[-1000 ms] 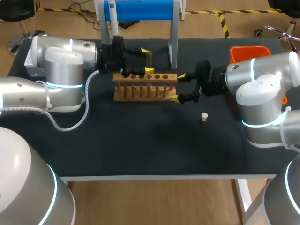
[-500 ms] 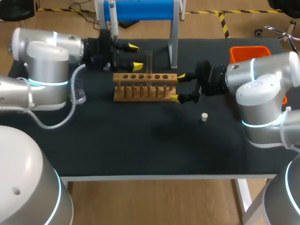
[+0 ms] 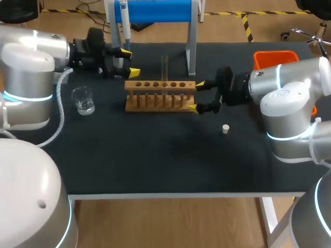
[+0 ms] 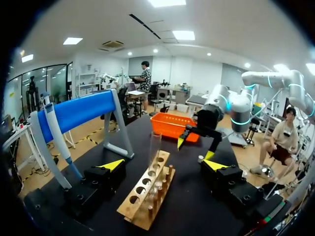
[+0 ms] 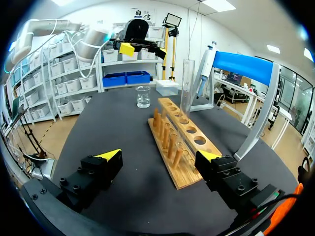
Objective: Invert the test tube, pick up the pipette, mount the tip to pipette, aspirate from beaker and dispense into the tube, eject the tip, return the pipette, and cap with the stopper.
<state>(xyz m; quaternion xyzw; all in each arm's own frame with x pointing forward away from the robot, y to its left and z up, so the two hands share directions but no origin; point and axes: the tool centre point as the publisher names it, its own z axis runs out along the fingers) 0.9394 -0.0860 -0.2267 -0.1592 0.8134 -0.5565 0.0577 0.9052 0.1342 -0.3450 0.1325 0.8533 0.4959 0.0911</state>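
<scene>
Head view: the tube (image 3: 164,66) stands upright in the rack (image 3: 160,96), mid worktop (image 3: 155,155). The left gripper (image 3: 129,62), jaws apart and empty, sits left of the rack, near the hanging pipette (image 3: 123,23). The right gripper (image 3: 196,96) has its jaws apart either side of the rack's right end.

Left wrist view: the pipette hangs beside the left finger, untouched.

Right wrist view: the tube's mouth seems to face up, though the glass is hard to read.

Inverting looks finished. Next, the left arm must reach the pipette and grip its handle.
</scene>
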